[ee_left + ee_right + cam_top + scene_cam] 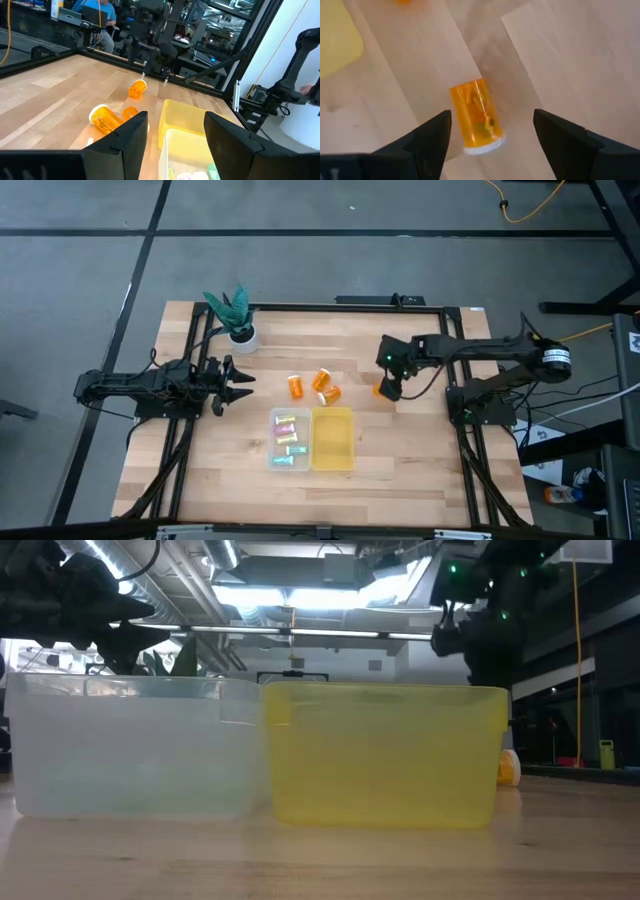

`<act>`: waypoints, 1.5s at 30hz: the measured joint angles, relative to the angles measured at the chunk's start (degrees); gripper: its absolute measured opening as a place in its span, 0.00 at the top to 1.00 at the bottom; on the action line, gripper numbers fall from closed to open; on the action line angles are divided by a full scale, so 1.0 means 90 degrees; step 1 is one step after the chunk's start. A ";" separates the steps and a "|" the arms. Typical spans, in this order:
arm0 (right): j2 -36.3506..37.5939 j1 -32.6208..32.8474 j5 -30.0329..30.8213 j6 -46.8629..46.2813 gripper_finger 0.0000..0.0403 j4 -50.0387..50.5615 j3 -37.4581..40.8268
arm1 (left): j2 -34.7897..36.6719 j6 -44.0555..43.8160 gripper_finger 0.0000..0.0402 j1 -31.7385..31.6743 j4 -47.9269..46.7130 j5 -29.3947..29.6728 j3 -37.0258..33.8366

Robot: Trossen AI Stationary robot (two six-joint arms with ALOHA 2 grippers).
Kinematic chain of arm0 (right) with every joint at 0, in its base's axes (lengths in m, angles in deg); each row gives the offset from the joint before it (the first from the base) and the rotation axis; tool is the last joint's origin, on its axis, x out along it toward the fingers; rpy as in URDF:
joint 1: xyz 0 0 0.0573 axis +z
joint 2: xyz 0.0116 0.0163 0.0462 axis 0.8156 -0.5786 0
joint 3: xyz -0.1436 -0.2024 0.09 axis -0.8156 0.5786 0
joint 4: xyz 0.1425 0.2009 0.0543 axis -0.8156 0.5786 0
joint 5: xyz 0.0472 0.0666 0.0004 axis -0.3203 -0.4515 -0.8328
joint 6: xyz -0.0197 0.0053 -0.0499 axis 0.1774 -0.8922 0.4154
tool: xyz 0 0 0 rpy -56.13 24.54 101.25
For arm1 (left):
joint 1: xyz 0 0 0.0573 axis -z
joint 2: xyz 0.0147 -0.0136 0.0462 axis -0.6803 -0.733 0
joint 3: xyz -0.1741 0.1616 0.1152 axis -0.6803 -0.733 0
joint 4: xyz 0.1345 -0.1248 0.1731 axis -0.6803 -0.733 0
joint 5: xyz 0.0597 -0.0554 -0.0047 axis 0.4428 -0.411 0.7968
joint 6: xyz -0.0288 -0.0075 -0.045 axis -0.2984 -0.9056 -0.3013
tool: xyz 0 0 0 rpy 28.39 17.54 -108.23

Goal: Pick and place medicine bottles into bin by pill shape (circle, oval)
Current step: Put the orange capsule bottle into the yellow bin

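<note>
An orange medicine bottle (475, 116) with a white cap (483, 147) (379, 390) lies on its side on the wood table, right of the bins. My right gripper (492, 116) hangs above it, pointing down and open, one finger on each side, touching nothing. Three more orange bottles (297, 386) (322, 379) (331, 394) lie just beyond the bins. The clear bin (274, 442) holds several pastel vials (288, 430). The yellow bin (332, 438) stands beside it on the right. My left gripper (238, 380) waits open and level at the table's left.
A white pot with a green plant (240, 330) stands at the table's far left. In the low view the clear bin (130, 750) and the yellow bin (385, 755) fill the foreground. A person sits at a desk beyond the table (102, 10).
</note>
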 joint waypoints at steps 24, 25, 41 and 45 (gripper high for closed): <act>-0.0981 0.0002 -0.0503 0.0818 0.29 -0.1474 0.0901 | 0.0000 0.0046 0.53 0.0000 0.0000 0.0000 0.0000; -0.1072 0.0002 -0.0503 0.0799 0.29 -0.1504 0.0900 | 0.0000 0.0046 0.53 0.0001 0.0000 0.0000 0.0000; -0.1299 0.0002 -0.0512 -0.0117 0.54 -0.1545 0.0789 | 0.0000 0.0046 0.53 0.0000 0.0000 0.0000 0.0000; -0.1299 0.0005 -0.0512 -0.0287 0.59 -0.1328 0.0437 | 0.0000 0.0046 0.53 0.0000 0.0000 0.0000 0.0000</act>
